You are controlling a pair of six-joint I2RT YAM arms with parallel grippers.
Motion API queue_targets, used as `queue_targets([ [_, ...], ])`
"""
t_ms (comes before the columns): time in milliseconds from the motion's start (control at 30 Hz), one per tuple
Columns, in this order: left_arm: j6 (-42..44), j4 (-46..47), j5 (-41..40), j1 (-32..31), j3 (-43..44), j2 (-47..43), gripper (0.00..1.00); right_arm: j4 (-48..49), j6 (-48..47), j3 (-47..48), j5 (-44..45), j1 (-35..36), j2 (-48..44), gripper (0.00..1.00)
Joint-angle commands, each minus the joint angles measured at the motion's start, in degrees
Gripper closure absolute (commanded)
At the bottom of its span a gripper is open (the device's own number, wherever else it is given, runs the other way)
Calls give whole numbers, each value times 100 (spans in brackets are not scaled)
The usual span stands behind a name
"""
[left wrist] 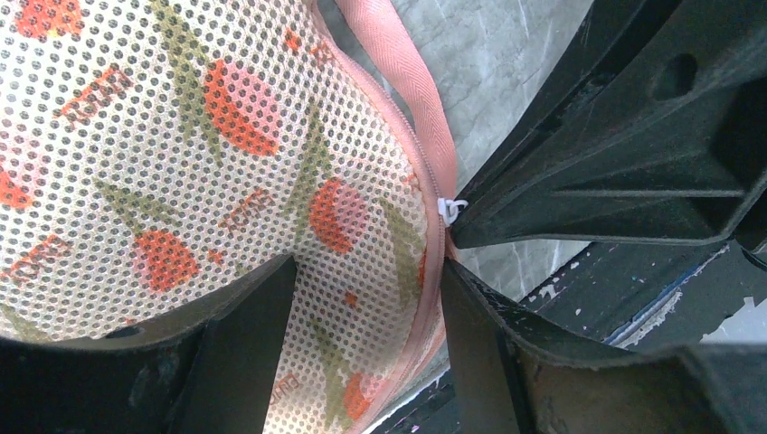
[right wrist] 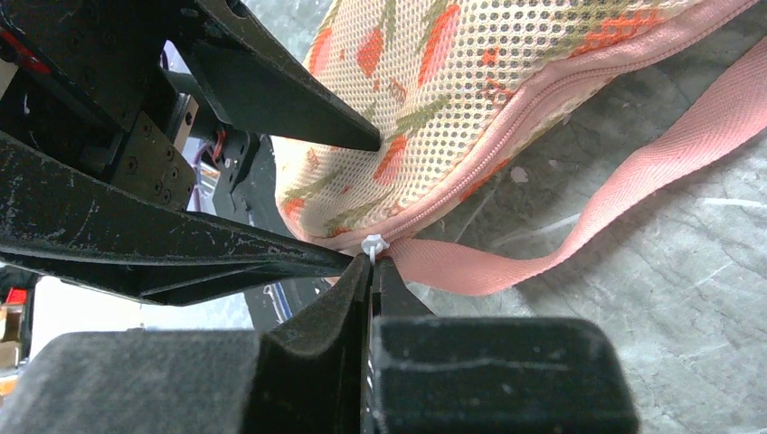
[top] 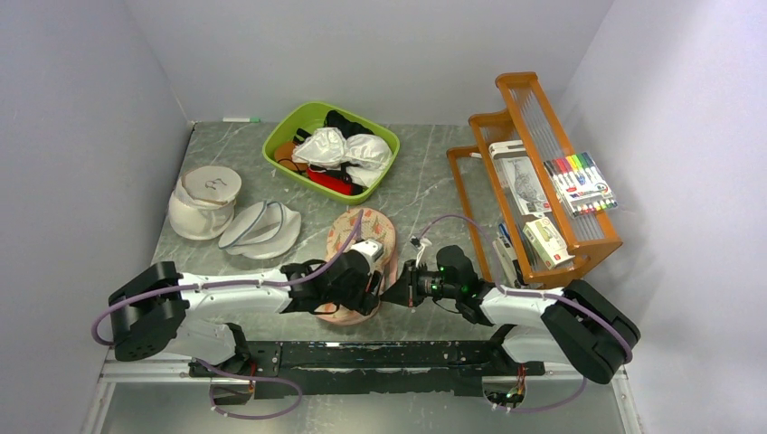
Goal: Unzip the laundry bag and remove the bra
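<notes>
The laundry bag (top: 369, 237), pale pink mesh with orange-red flowers, lies flat in front of the arms, its zip closed along the edge. My left gripper (top: 364, 287) is part open at its near end; in the left wrist view (left wrist: 369, 271) the fingers press on the mesh (left wrist: 181, 136) either side. My right gripper (top: 399, 292) is shut on the white zip pull (right wrist: 374, 245) at the bag's near right edge, also shown in the left wrist view (left wrist: 450, 210). The right gripper (right wrist: 372, 264) fingers meet just below the pull. The bra is hidden.
A pink strap (right wrist: 633, 172) trails from the bag over the marble table. A green bin (top: 282, 127) of white bras (top: 344, 149) stands at the back. Round white mesh bags (top: 206, 201) lie at left. An orange rack (top: 534, 117) with markers (top: 579, 183) stands at right.
</notes>
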Motion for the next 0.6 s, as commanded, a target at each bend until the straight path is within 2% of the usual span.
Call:
queue_targets([
  [0, -120, 182, 224, -91, -77, -17, 28, 153, -36, 140, 20, 10, 68, 100],
  [67, -118, 79, 57, -153, 2, 103, 30, 146, -32, 160, 3, 11, 69, 100],
  [167, -30, -258, -300, -236, 238, 407, 43, 101, -32, 182, 21, 21, 38, 100],
  [300, 87, -643, -620, -273, 449, 551, 52, -39, -92, 196, 97, 27, -20, 100],
  [433, 123, -437, -180, -271, 411, 286, 33, -32, -100, 166, 148, 27, -26, 100],
  [567, 6, -254, 177, -309, 329, -57, 31, 94, -55, 171, 93, 20, 76, 100],
])
